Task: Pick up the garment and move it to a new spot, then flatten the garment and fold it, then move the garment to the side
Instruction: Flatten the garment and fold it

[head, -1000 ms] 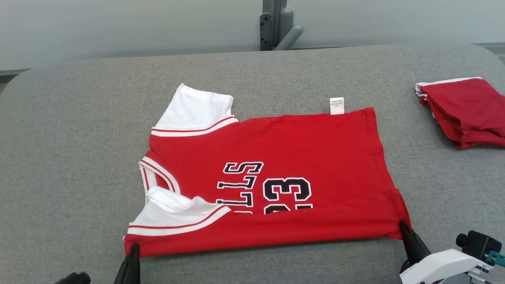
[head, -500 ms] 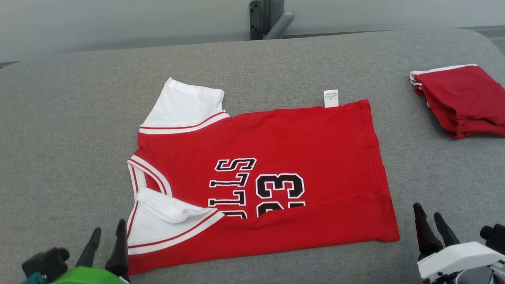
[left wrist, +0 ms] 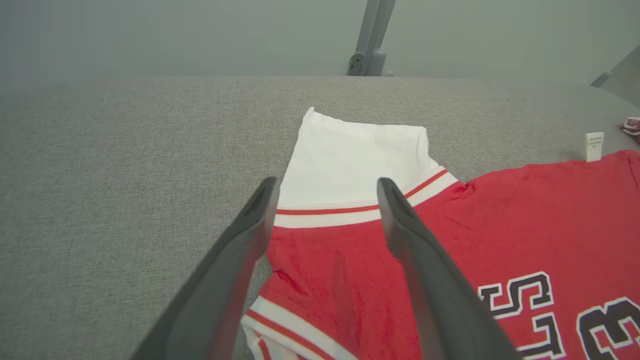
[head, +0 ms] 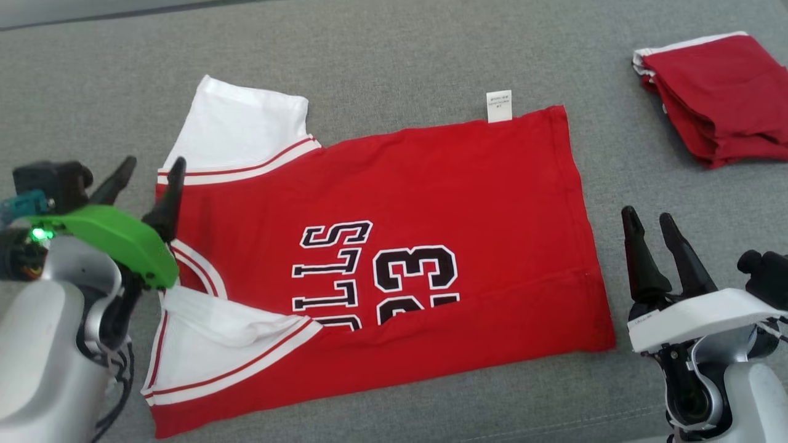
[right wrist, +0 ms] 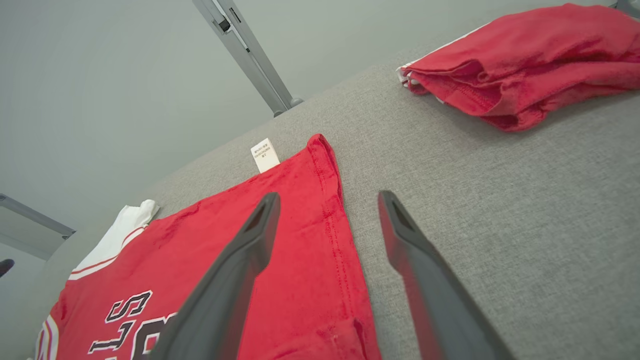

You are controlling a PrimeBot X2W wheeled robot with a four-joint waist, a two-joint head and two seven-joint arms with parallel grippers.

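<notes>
- Since the earlier frames, both grippers have been released from the near edge of the garment and raised. The head camera has also been tilted down, so the whole picture is shifted.
- The garment itself is found as it lay before, with its near strip still folded over toward the far side.
- The left gripper is held wide open with nothing in it, above the garment's left end by the far shoulder band.
- The right gripper is likewise spread wide and empty, just beside the right hem.
- A folded red pile is noted at the far right of the grey padded table, well apart from the garment.
- A grey post is seen beyond the table's far edge.
- Part of the neckline is hidden in the head view by the left arm's green cover.
- The red jersey is laid flat at the table's middle, its long axis running left to right: neck and white sleeve to the left, hem to the right.
- A white label projects from the far edge near the hem.
- The lower part of the lettering is covered by the folded near strip.
</notes>
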